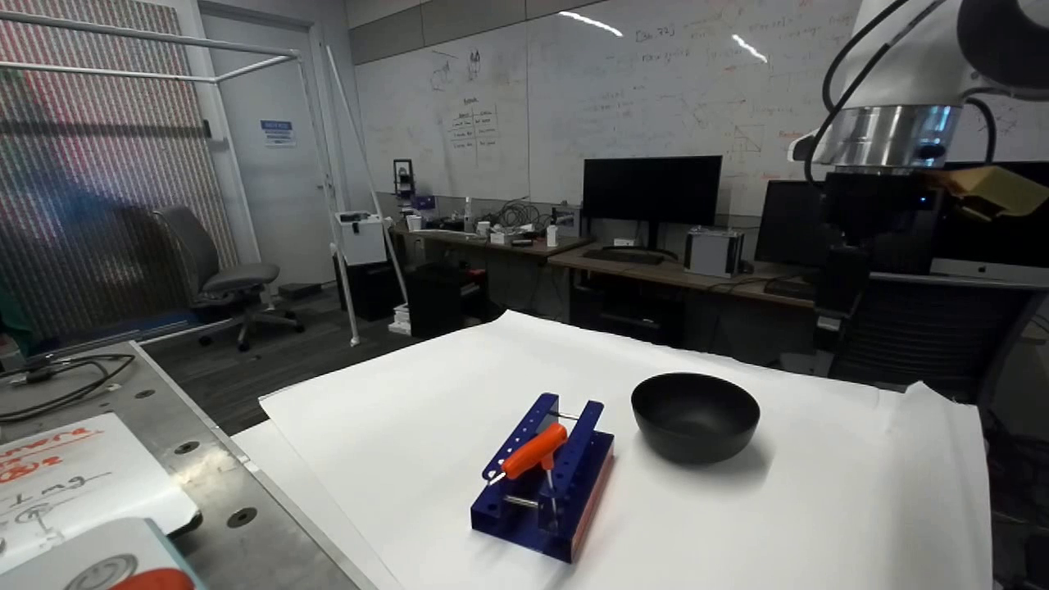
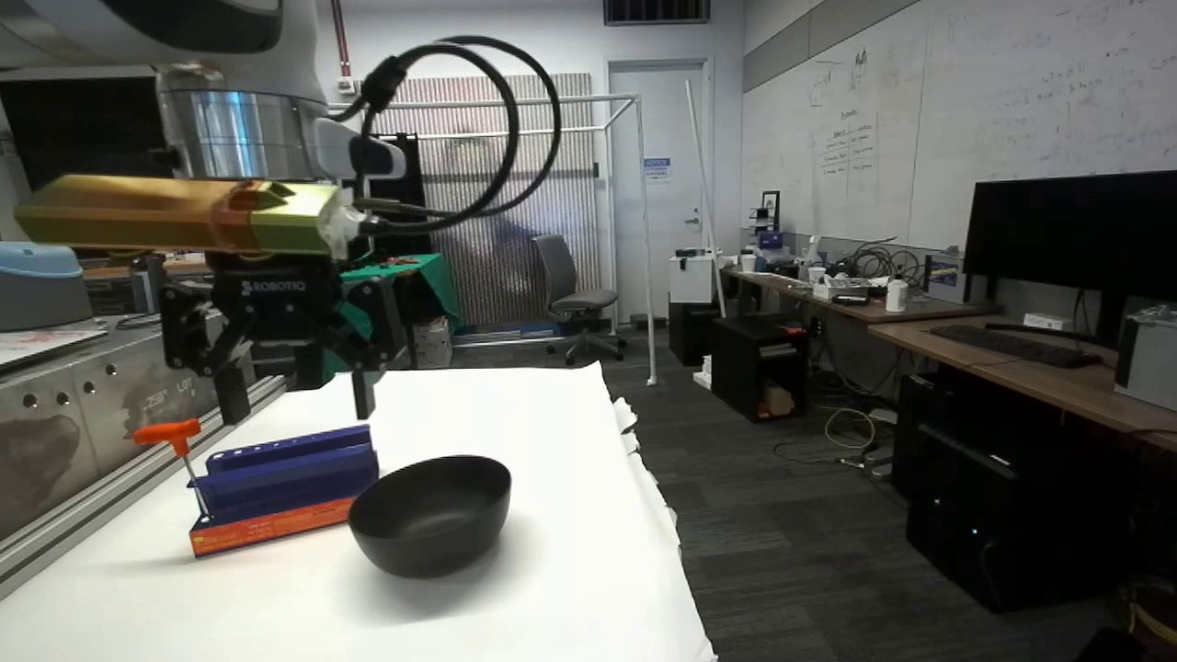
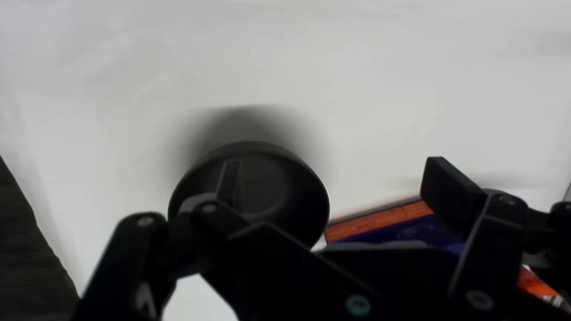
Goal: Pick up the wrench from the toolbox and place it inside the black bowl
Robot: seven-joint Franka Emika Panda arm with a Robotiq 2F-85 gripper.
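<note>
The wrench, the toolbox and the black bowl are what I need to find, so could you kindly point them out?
Wrench (image 1: 534, 451), in an exterior view: on its orange handle.
Toolbox (image 2: 285, 485), in an exterior view: on its blue side panel.
Black bowl (image 3: 272, 189), in the wrist view: on its inside surface.

Scribbled whiteboard wall (image 1: 557, 115), dark carpet floor (image 2: 754, 533), grey office chair (image 2: 581, 300), pale door (image 2: 667, 230), wooden desk (image 2: 1057, 382), black monitor (image 2: 1067, 234)

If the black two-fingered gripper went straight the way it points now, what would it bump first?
Probably the flat white paper sheet, beside the round black bowl: the gripper points down. Depth is unclear, so it might clip the bowl instead.
</note>
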